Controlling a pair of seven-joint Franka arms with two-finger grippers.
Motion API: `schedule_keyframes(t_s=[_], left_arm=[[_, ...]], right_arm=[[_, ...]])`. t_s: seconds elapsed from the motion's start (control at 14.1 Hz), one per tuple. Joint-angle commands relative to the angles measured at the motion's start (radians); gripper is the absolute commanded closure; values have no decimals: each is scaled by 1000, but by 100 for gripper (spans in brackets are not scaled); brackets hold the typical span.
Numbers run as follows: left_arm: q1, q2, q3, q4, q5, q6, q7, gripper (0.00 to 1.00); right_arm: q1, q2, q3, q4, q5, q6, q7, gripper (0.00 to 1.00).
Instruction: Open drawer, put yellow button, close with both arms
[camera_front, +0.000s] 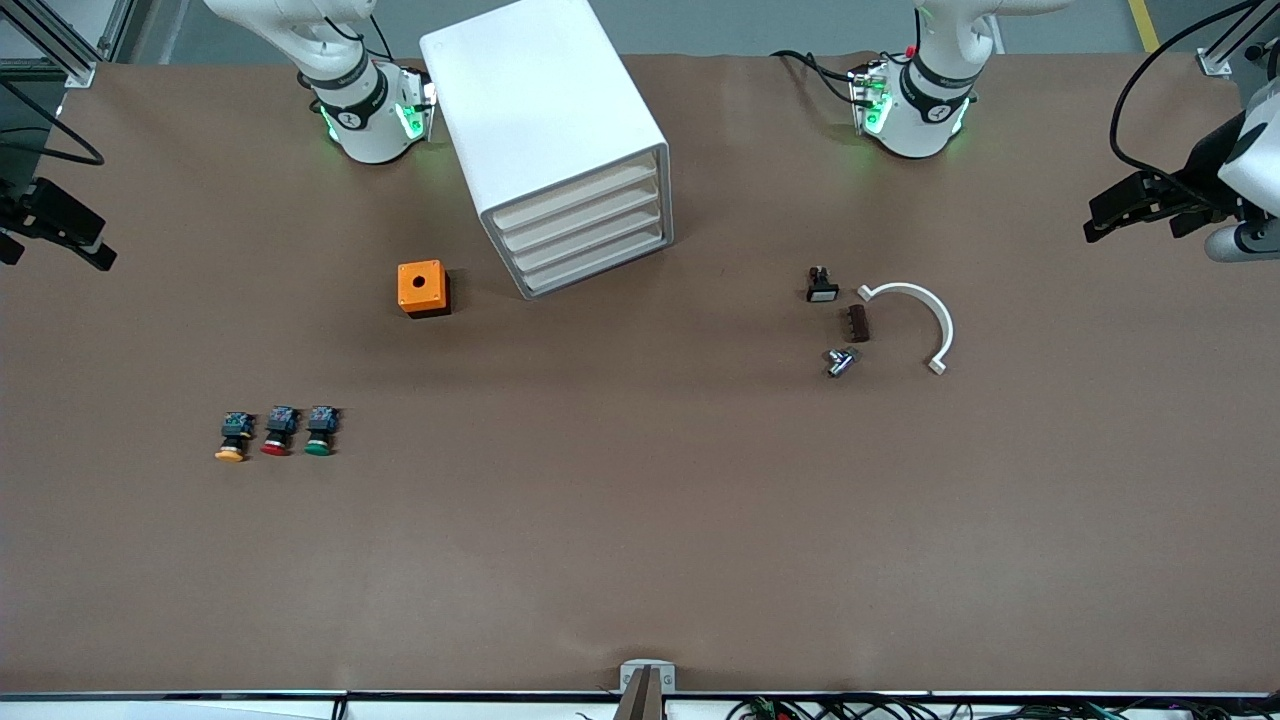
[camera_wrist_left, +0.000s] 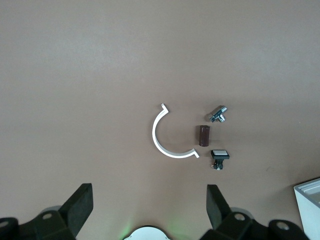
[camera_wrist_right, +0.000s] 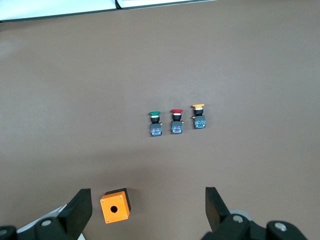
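The white cabinet (camera_front: 545, 120) stands between the arm bases, and its uppermost drawer (camera_front: 577, 197) is closed flush like the three below. The yellow button (camera_front: 233, 438) (camera_wrist_right: 199, 116) lies at the right arm's end of the table, outermost in a row with a red-capped button (camera_front: 278, 432) and a green-capped one (camera_front: 320, 432). My right gripper (camera_front: 60, 235) (camera_wrist_right: 147, 195) hangs open and empty high over that end of the table. Over the other end, my left gripper (camera_front: 1110, 215) (camera_wrist_left: 149, 192) is held high, open and empty too.
An orange box with a round hole (camera_front: 423, 288) (camera_wrist_right: 115, 206) sits beside the cabinet, nearer the camera. Toward the left arm's end lie a white curved piece (camera_front: 925, 320) (camera_wrist_left: 167, 137), a brown block (camera_front: 858, 323), a small metal part (camera_front: 842, 361) and a black-and-white switch (camera_front: 822, 285).
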Motion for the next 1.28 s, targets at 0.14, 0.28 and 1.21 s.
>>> schedule_keyframes(t_s=[0.14, 0.28, 1.21], left_arm=[[1, 6, -1, 21, 1, -19, -1, 0], [1, 13, -1, 21, 3, -19, 2, 0], [-71, 285, -21, 22, -157, 28, -178, 0]], right_arm=[[1, -14, -4, -17, 6, 4, -6, 0], [1, -14, -4, -17, 6, 2, -7, 0], [-70, 84, -8, -254, 6, 278, -91, 0]])
